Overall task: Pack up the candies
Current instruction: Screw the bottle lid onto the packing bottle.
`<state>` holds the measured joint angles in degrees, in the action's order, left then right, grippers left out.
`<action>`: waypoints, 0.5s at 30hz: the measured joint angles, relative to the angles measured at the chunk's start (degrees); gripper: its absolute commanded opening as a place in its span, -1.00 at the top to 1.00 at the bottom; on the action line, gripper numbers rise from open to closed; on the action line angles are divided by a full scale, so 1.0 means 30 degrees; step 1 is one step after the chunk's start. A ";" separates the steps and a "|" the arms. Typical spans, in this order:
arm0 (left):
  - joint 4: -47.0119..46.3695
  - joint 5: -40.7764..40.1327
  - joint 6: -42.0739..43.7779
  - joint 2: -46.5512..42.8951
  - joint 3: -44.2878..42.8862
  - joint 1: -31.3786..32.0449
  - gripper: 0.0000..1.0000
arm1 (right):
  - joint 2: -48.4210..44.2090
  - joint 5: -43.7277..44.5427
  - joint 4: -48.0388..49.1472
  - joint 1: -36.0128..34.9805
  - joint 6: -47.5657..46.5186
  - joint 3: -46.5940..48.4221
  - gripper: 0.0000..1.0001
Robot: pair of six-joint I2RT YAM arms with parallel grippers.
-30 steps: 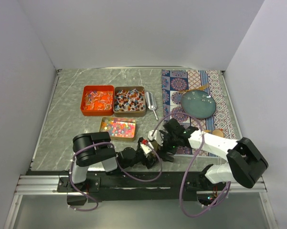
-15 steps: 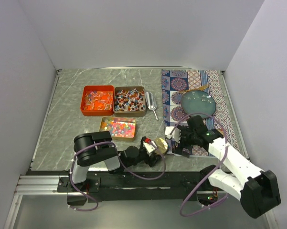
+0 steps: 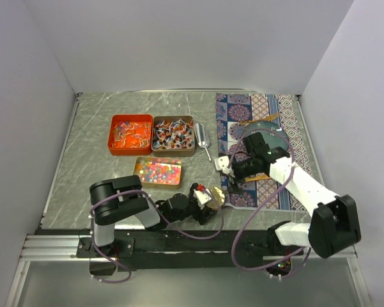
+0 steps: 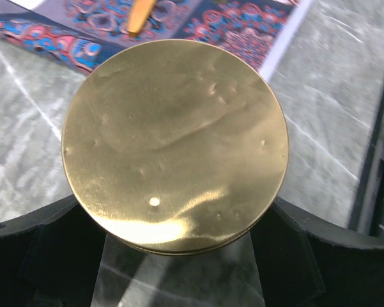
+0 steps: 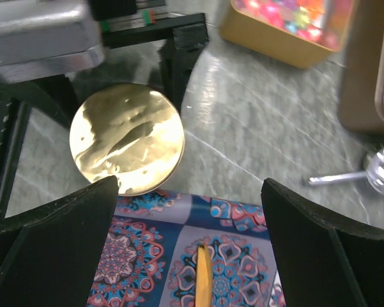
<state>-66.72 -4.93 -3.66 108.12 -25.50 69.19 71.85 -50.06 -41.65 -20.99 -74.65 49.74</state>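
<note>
Jaws of the left gripper (image 3: 209,197) clamp a round gold tin (image 4: 176,144) at the near edge; the right gripper (image 5: 192,256) hangs wide open and empty, just right. Candies (image 3: 172,134) sit in trays (image 3: 110,135) far left. Seemingly container prep: opening the tin looks next

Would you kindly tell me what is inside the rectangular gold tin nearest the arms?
Bead-like multicoloured candies fill the gold tin. Its floor is hidden beneath them, so anything below the top layer cannot be seen.
</note>
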 measured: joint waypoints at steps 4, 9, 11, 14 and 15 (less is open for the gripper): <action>0.2127 0.0911 0.0007 -0.1202 -0.0007 0.0022 0.98 | 0.1333 -0.0729 -0.2470 -0.0204 -0.2645 0.0736 -0.83; 0.4561 0.1931 0.0015 -0.2871 0.0277 0.0175 0.98 | 0.1843 -0.1311 -0.3228 -0.0408 -0.3162 0.0758 -0.53; 0.5093 0.2076 0.0051 -0.3147 0.0255 0.0197 0.98 | 0.1756 -0.1625 -0.2710 -0.0627 -0.2557 0.0627 -0.39; 0.5945 0.2295 0.0211 -0.3621 0.0255 0.0160 0.99 | 0.1341 -0.1880 -0.1450 -0.1304 -0.1158 -0.0022 -0.01; 0.6237 0.2361 0.0277 -0.3796 0.0255 0.0146 0.99 | 0.1180 -0.1902 -0.1049 -0.1596 -0.0729 -0.0219 0.10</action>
<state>-48.01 2.15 -2.83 96.73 -24.73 69.63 75.40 -55.77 -44.80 -25.78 -76.84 49.08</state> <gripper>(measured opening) 0.828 0.600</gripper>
